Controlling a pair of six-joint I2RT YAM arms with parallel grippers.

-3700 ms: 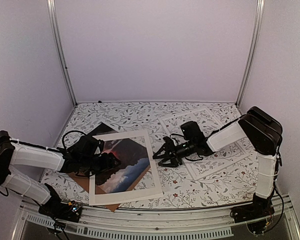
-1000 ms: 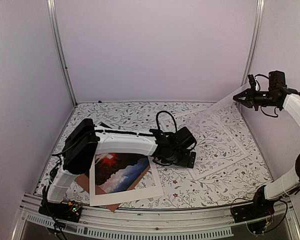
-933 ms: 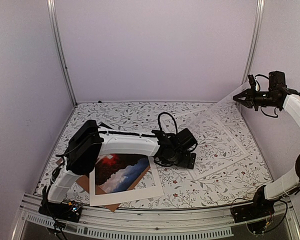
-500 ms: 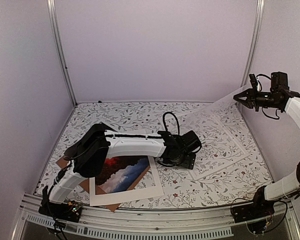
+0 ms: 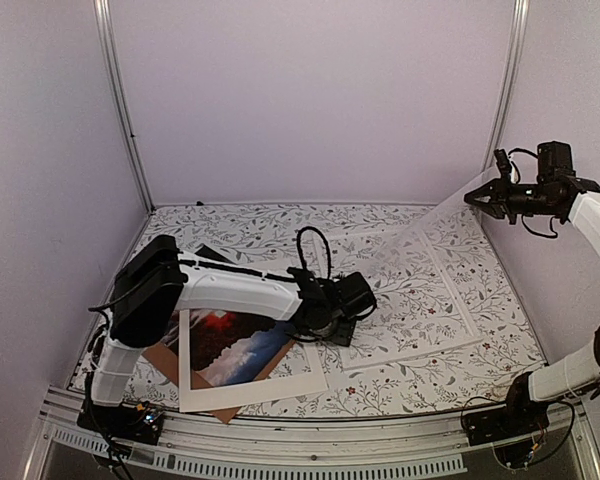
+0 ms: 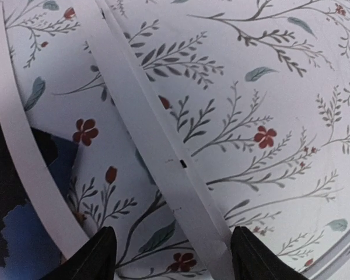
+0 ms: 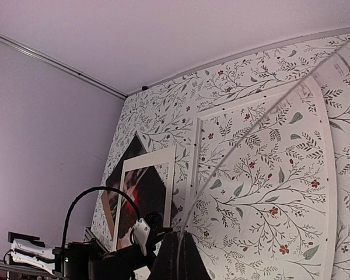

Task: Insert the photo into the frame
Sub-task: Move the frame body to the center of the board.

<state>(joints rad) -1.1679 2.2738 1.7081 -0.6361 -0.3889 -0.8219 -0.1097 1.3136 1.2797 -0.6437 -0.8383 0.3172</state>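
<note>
Photo [image 5: 235, 345] one, frame [image 5: 410, 300] one, clear sheet [image 5: 435, 220] maybe one.

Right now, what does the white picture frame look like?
The frame is a big rectangle with a thin white rim, lying flat on the flowery table. Flowers show through its middle. The left gripper straddles its left rim with open fingers. The right gripper pinches its clear sheet by a corner, holding it high.

white-rimmed frame [image 5: 410, 300], floral table [image 5: 400, 385]

Part of photo [image 5: 245, 345] under white mat [image 5: 255, 392]
</note>
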